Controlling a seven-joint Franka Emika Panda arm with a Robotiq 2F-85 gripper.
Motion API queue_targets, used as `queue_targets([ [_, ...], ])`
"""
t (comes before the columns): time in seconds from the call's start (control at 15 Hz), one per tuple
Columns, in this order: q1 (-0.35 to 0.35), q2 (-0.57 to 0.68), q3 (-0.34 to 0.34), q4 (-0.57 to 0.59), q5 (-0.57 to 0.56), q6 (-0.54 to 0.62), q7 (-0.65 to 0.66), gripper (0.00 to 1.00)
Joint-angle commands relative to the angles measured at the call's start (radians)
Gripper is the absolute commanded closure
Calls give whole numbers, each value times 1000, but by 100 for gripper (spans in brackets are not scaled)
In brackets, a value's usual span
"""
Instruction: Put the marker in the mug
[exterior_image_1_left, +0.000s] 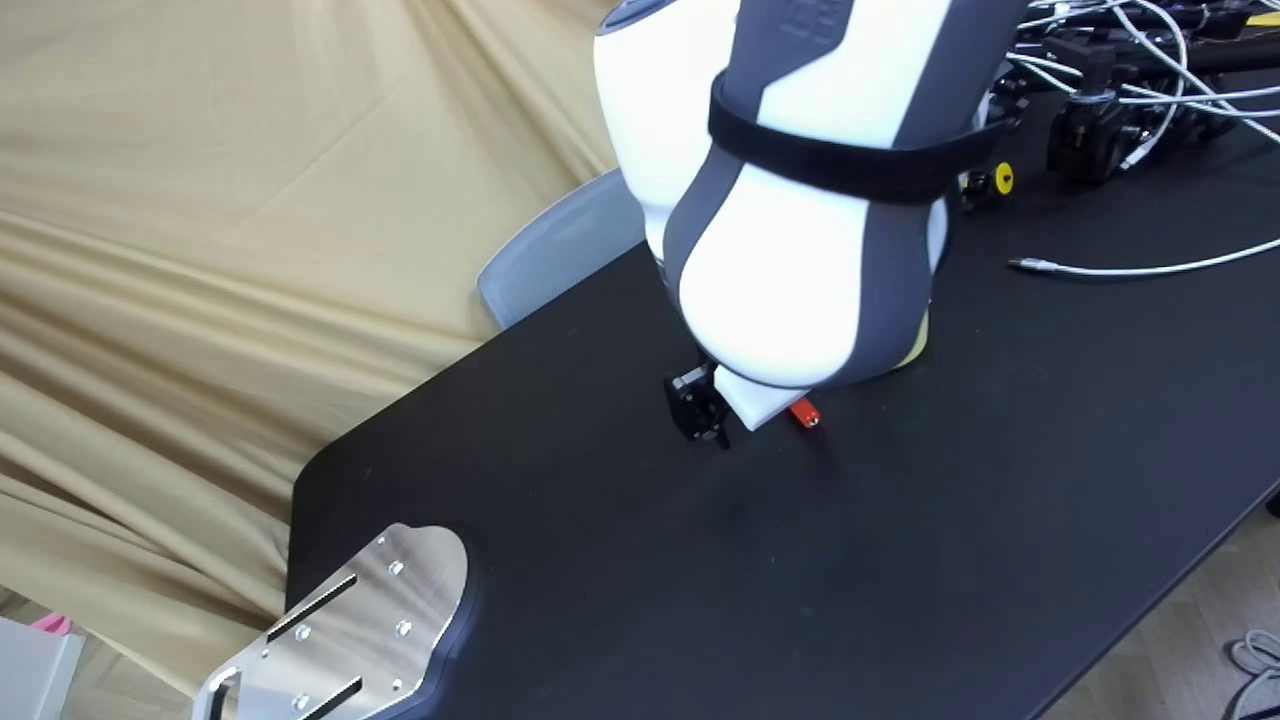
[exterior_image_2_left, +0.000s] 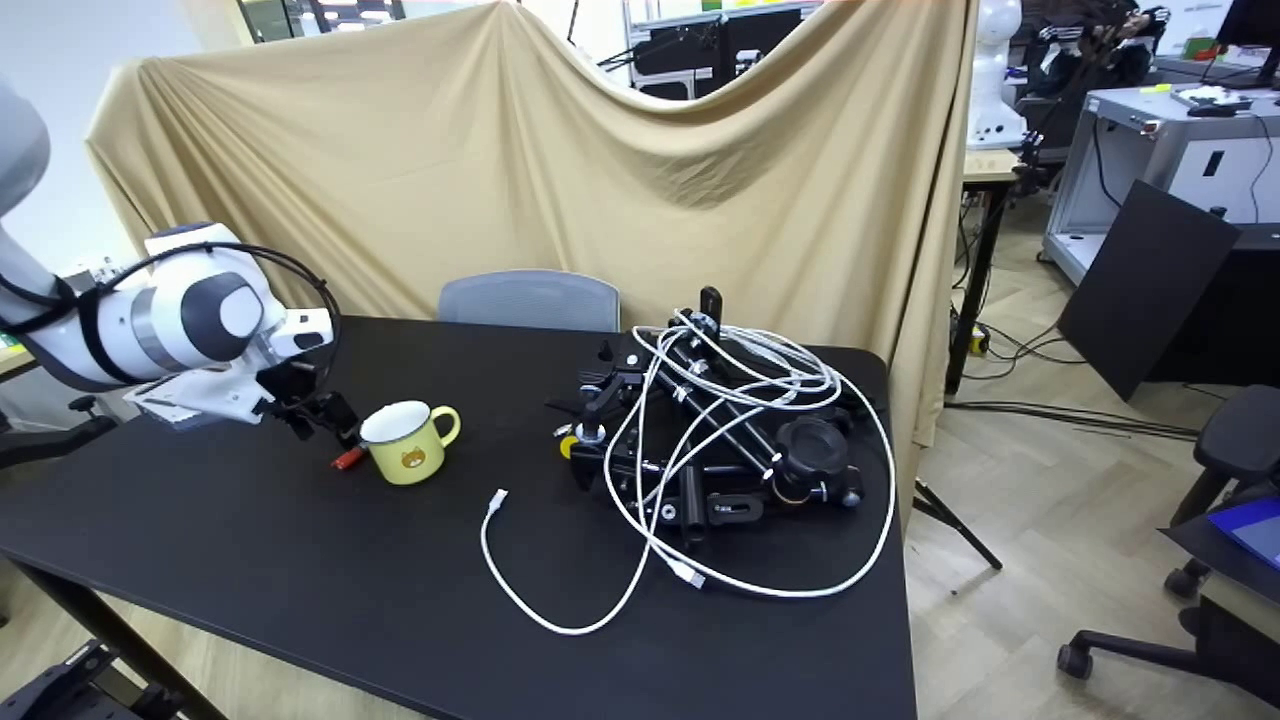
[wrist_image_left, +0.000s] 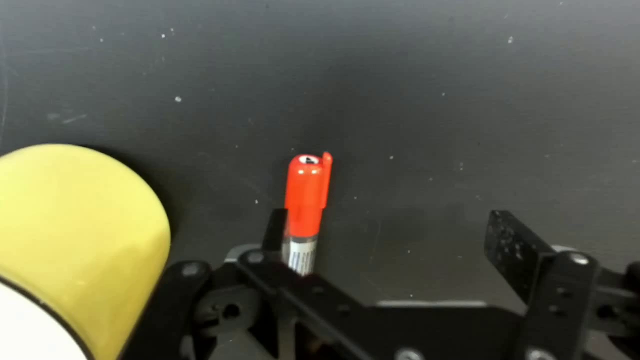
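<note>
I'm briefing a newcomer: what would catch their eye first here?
Probably the white arm, looming over the black table with its gripper open close to the red-capped marker. Then the yellow mug beside them, and white cables tangled over black gear farther along the table.

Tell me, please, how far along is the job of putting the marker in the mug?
Looks done: the tool is near the marker, partly hiding it in the wrist view. In hand: apparently lining up the grasp; the tool is wide open, holding nothing. Left: gripping and lifting the marker from the table, then lowering it into the mug, upright beside it.
</note>
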Motion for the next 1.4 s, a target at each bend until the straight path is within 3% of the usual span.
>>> queue_targets([
  [0.0, 20, 2, -31, -11, 13, -9, 66, 0],
  [0.27, 22, 5, -51, -16, 14, -14, 95, 0],
  [0.33, 17, 7, -51, -16, 16, -18, 97, 25],
  [0.4, 16, 10, -52, -16, 15, -22, 96, 26],
  [1.13, 26, 4, -61, -16, 10, -19, 111, 100],
  [1.2, 26, 1, -59, -16, 10, -20, 109, 95],
  [1.33, 30, -11, -55, -15, 5, -34, 100, 94],
])
